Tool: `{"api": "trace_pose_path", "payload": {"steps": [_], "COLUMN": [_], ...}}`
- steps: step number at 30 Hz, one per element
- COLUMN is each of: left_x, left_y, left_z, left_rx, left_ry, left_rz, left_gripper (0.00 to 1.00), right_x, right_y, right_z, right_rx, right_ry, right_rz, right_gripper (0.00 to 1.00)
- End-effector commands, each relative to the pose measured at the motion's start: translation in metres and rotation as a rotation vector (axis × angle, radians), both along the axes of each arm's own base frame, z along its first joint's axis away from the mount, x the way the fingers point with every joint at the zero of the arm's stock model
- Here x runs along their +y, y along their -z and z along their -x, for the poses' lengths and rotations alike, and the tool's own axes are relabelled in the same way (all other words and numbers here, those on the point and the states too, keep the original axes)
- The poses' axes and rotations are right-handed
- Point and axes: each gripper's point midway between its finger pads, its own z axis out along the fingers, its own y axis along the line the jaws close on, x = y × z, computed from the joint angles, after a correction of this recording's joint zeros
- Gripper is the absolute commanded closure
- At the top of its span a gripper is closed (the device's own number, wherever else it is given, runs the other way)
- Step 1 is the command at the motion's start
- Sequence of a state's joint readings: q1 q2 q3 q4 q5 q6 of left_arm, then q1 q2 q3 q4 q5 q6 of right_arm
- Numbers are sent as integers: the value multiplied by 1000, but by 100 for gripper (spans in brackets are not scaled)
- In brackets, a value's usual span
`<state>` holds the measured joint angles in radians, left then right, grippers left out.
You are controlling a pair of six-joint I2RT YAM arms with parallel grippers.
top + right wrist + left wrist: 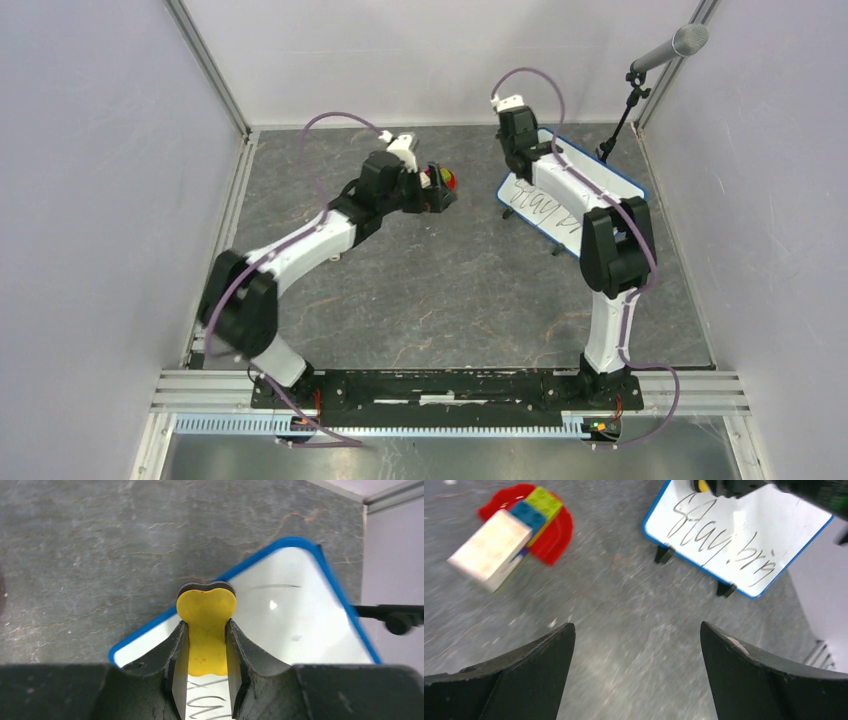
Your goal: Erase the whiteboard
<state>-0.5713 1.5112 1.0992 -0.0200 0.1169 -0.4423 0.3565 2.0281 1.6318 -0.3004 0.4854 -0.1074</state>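
The whiteboard (528, 203), blue-rimmed on short black feet, stands at the back right and bears black handwriting. It also shows in the left wrist view (734, 530) and the right wrist view (295, 625). My right gripper (206, 625) is shut on a yellow eraser (206, 607) with a black underside, held over the board's edge near one corner. Handwriting shows between the fingers behind the eraser. In the top view the right gripper (520, 160) is over the board's far left end. My left gripper (638, 630) is open and empty above the bare table, left of the board.
A red dish (555, 537) holding a white block (491, 547) and blue and green bricks (535, 507) lies left of the board, by the left gripper (442, 188). A microphone on a black stand (640, 70) rises at the back right corner. Walls enclose the table.
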Motion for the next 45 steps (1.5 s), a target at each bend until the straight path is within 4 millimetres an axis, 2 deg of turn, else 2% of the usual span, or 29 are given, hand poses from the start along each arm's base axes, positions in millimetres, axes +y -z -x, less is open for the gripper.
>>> {"api": "trace_pose_path", "payload": {"steps": [1, 3, 4, 8, 12, 13, 17, 19, 22, 27, 29, 35, 36, 40, 45], "left_x": [-66, -86, -96, -136, -172, -180, -205, -208, -211, -220, -221, -212, -210, -202, -186], "left_y": [-23, -4, -2, 31, 66, 69, 103, 115, 126, 132, 135, 149, 151, 153, 153], "left_z": [-34, -52, -60, -84, -92, -91, -84, -84, -80, -60, -57, -57, -56, -52, -44], "left_rx": [19, 38, 26, 46, 92, 95, 146, 165, 185, 188, 182, 170, 166, 126, 41], "left_ry": [106, 118, 126, 161, 203, 217, 246, 235, 225, 256, 252, 209, 205, 169, 106], "left_rz": [231, 235, 246, 223, 184, 178, 140, 131, 123, 106, 91, 7, -8, -78, -228], "left_gripper": [0, 4, 7, 8, 6, 7, 15, 17, 26, 36, 43, 57, 63, 73, 86], "right_x": [-34, -48, -51, -67, -79, -81, -82, -81, -80, -78, -77, -75, -75, -73, -65], "right_y": [-110, -115, -114, -110, -110, -110, -109, -108, -104, -95, -91, -85, -85, -88, -80], "right_z": [-7, -1, 3, 17, 29, 32, 36, 37, 37, 36, 34, 36, 36, 37, 40], "right_rx": [-225, -230, -230, -227, -243, -247, -251, -249, -242, -232, -223, -205, -204, -205, -183], "right_ry": [100, 125, 128, 152, 158, 156, 143, 137, 130, 121, 115, 111, 110, 97, 71], "right_rz": [-130, -145, -151, -163, -187, -191, -207, -213, -215, -220, -222, -222, -221, -224, -231], "right_gripper": [67, 67, 67, 67, 67, 67, 66, 66, 66, 66, 66, 66, 66, 66, 66]}}
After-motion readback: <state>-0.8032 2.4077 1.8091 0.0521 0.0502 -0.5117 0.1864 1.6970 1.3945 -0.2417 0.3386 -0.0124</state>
